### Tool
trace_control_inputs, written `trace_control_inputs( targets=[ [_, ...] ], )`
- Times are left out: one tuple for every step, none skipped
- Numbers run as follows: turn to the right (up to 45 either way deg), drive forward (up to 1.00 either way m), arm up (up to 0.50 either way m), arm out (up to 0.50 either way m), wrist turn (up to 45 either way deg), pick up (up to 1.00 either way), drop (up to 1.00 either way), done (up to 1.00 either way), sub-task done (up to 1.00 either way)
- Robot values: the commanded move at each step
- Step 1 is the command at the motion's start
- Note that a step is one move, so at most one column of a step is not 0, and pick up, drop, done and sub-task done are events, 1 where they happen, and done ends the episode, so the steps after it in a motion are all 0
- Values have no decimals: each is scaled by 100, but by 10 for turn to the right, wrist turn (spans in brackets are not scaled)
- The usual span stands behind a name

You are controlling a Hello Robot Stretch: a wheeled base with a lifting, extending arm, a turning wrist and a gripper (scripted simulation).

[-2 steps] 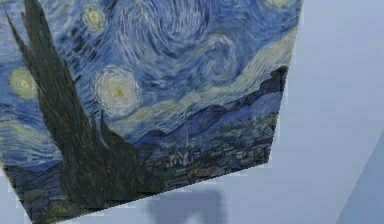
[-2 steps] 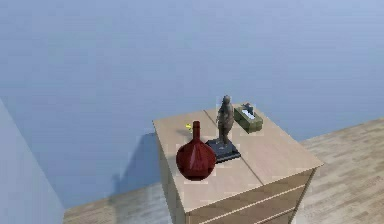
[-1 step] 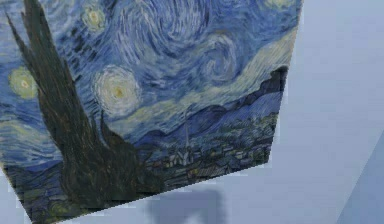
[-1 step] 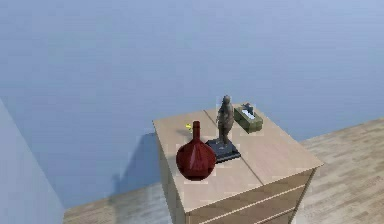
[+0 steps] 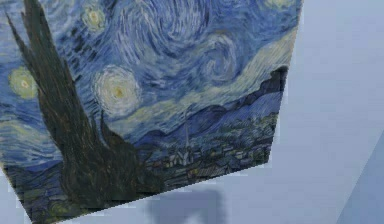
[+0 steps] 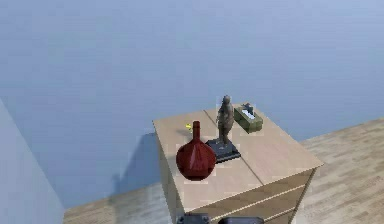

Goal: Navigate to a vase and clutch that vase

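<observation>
A dark red vase (image 6: pixel 195 158) with a round belly and a thin neck stands near the front left of a light wooden cabinet's top (image 6: pixel 270 150) in the arm side view. At that view's bottom edge, just below the cabinet's front, a dark sliver of the gripper (image 6: pixel 215 219) pokes in. Its far end cannot be made out, so I cannot tell whether it holds anything. The vase is above the gripper in the picture, with the cabinet's front edge between them.
Next to the vase stands a grey statue (image 6: pixel 226 125) on a dark base, with a small olive box (image 6: pixel 248 119) behind it. A pale blue wall backs the cabinet. Wooden floor (image 6: pixel 350 180) lies beside it. In the forward view a large blue swirling night-sky painting (image 5: pixel 150 100) hangs close ahead.
</observation>
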Motion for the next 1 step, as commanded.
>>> trace_control_inputs(
  targets=[
    [0, 0, 0, 30, 0, 0, 0, 0, 0]
  ],
)
